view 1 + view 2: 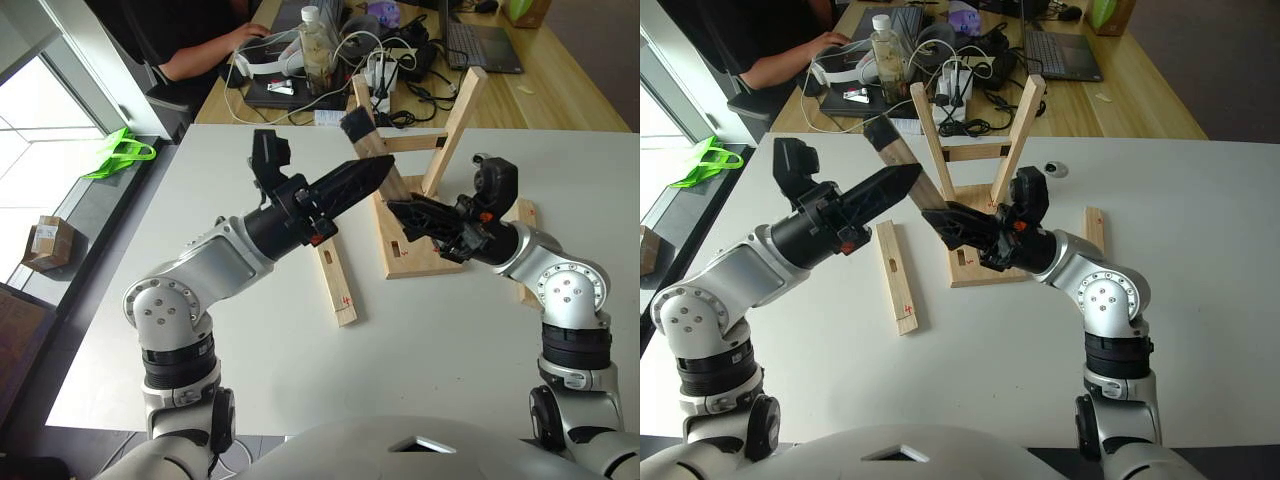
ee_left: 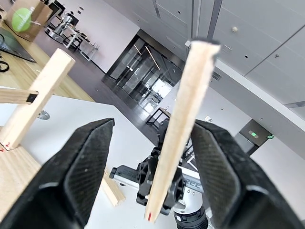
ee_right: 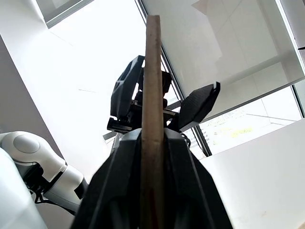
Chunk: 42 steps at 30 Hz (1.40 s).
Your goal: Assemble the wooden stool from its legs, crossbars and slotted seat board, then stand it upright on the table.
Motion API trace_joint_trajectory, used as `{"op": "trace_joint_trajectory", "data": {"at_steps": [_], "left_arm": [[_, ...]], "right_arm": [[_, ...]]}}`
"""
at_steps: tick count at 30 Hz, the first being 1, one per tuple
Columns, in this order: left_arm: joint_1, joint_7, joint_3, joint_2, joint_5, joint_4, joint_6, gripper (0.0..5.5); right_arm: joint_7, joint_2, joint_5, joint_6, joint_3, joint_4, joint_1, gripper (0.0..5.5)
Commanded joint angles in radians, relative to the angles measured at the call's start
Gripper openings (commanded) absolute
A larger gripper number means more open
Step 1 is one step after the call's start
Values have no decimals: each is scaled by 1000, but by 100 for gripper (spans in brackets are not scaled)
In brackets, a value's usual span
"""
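A seat board [image 1: 985, 268] is seen flat on the table [image 1: 970, 370]. Two legs [image 1: 930, 140] are stood in it and joined by a crossbar [image 1: 975, 152]. A tilted loose crossbar [image 1: 895, 148] is gripped at its lower end by the right gripper [image 1: 945, 220]. The left gripper [image 1: 905, 180] is placed at its middle. Two slats [image 1: 897, 265] are laid flat, one either side of the board.
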Motion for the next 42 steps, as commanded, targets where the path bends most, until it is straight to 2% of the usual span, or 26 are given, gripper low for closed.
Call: {"op": "trace_joint_trajectory", "data": {"at_steps": [1,6,14,21,25,31,37,42], "left_arm": [[-11,-39,-17,17,-40,-15,-30,261],[16,-90,-6,78,-88,-42,-46,189],[28,-137,-54,148,-50,-41,-42,63],[50,-198,-76,197,-27,-56,-40,55],[49,-205,-82,216,-5,-47,-48,53],[55,-201,-77,206,66,-29,-85,40],[125,24,2,158,198,15,-177,40],[183,313,23,16,338,89,-256,40]], "right_arm": [[22,-8,-2,10,33,3,-7,40],[74,-46,-5,26,39,55,-29,40],[135,-93,-13,39,49,63,-63,40],[182,-124,-32,35,69,71,-87,40],[182,-134,-110,-20,95,74,-96,40],[157,-121,-207,-108,111,90,-87,156],[81,-170,-256,-174,-8,115,6,158],[-71,-108,-171,-167,-164,102,89,158]]}}
